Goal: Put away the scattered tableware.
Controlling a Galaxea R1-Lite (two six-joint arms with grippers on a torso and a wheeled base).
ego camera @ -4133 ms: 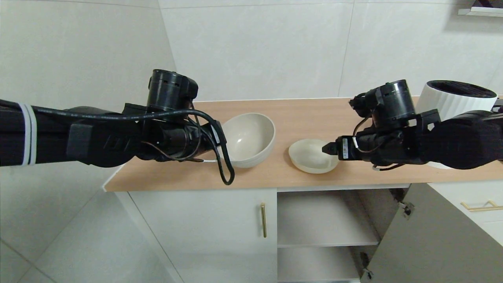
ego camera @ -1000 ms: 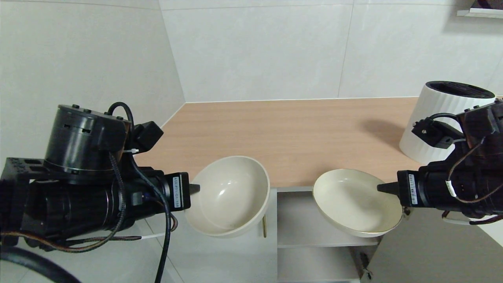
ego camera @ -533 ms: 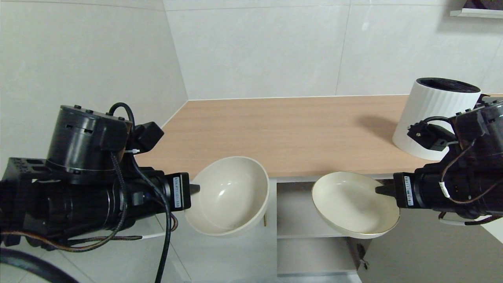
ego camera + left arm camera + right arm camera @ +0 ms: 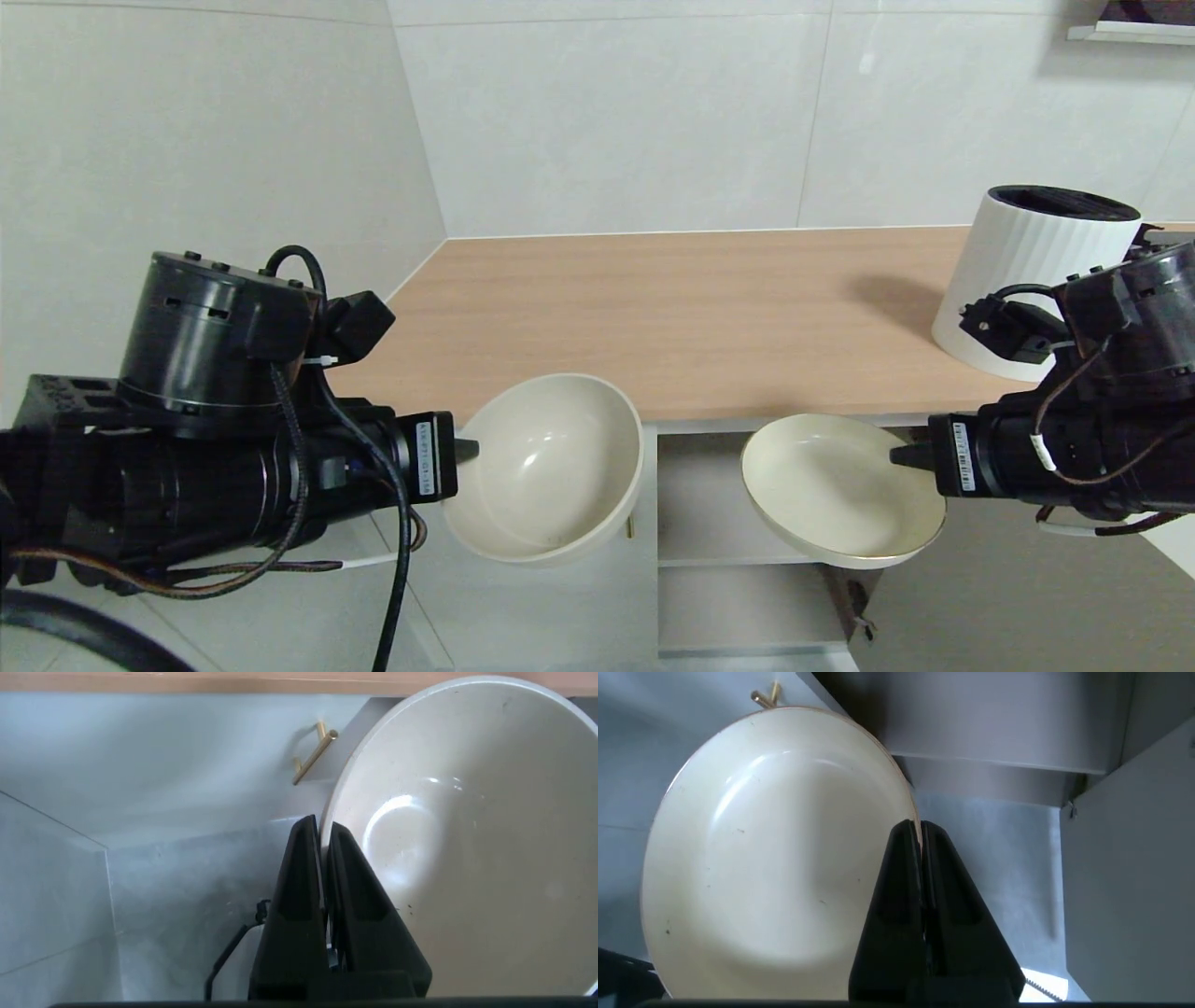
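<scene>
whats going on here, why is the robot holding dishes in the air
The robot is putting tableware away and has one piece in each gripper. The left gripper is shut on the rim of a deep bowl, and the right gripper is shut on the rim of a shallow plate. Both dishes hang off the counter, in front of the open cabinet below it. Neither is on a shelf yet. A white ribbed pot stands on the counter.

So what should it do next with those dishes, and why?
Probably ease the right gripper forward, sliding the plate onto the open cabinet shelf behind it: the plate, pinched by its rim, hangs before that opening, while the bowl faces a closed door.
</scene>
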